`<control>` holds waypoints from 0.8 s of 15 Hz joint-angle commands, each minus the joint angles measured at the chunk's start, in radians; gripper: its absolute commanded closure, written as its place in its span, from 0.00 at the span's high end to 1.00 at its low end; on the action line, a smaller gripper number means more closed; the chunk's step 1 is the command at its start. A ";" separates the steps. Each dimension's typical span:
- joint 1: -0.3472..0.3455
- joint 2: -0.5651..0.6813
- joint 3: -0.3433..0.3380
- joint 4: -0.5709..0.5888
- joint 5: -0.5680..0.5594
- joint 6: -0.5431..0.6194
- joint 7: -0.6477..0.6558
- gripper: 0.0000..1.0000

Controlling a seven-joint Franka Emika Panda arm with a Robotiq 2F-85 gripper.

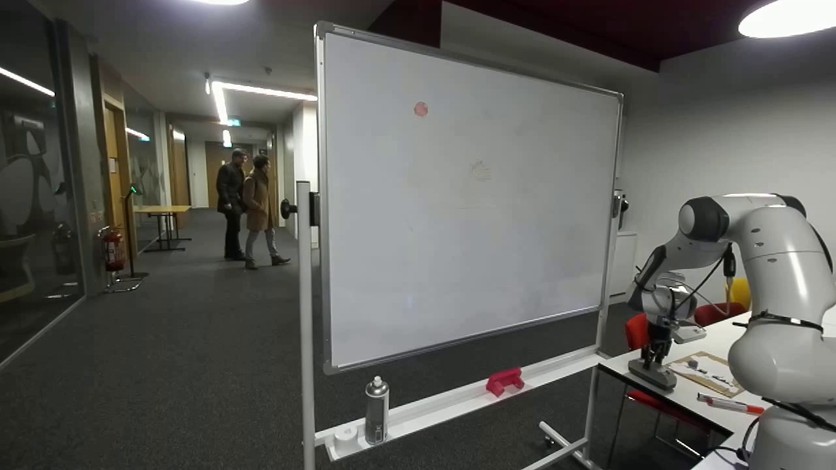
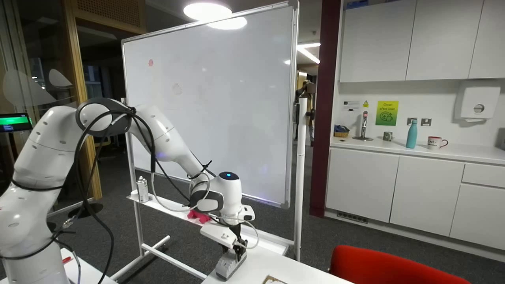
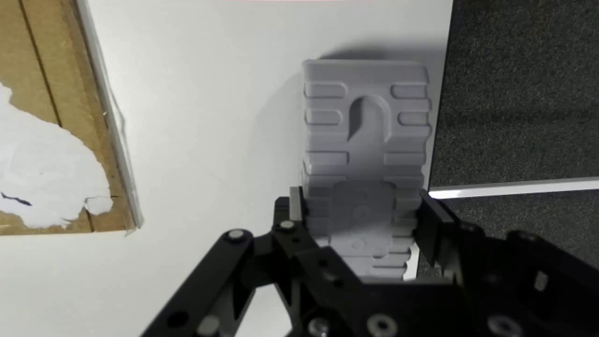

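A grey ribbed block, like a board eraser [image 3: 367, 140], lies at the edge of the white table [image 3: 196, 187]; it also shows in both exterior views [image 1: 653, 374] [image 2: 230, 265]. My gripper [image 3: 362, 206] points down, with one finger against each long side of the block near its middle. Its fingers also show in both exterior views [image 1: 655, 349] [image 2: 235, 248]. The jaws look closed on the block. Whether it rests on the table or sits just above it, I cannot tell. The block's near end is partly hidden by the gripper.
A whiteboard [image 1: 470, 215] has a red spot [image 1: 421, 109] and a faint sketch [image 1: 480, 171]. Its tray [image 1: 437, 408] holds a spray can [image 1: 377, 411] and a red object [image 1: 505, 382]. Cardboard with torn paper [image 3: 70, 98] and markers [image 1: 728, 403] lie on the table. A red chair [image 2: 386, 266] stands near.
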 commanded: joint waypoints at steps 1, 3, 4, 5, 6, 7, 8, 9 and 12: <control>-0.020 -0.159 0.048 -0.155 0.019 0.066 -0.020 0.32; -0.005 -0.263 0.057 -0.270 0.028 0.126 -0.021 0.32; 0.001 -0.305 0.061 -0.315 0.033 0.155 -0.022 0.32; 0.010 -0.355 0.061 -0.366 0.040 0.181 -0.015 0.32; 0.024 -0.407 0.057 -0.417 0.042 0.205 -0.009 0.32; 0.043 -0.458 0.050 -0.464 0.054 0.223 0.015 0.32; 0.070 -0.510 0.032 -0.509 0.046 0.233 0.051 0.32; 0.098 -0.563 0.015 -0.554 0.031 0.255 0.082 0.32; 0.165 -0.709 -0.031 -0.671 -0.203 0.287 0.275 0.32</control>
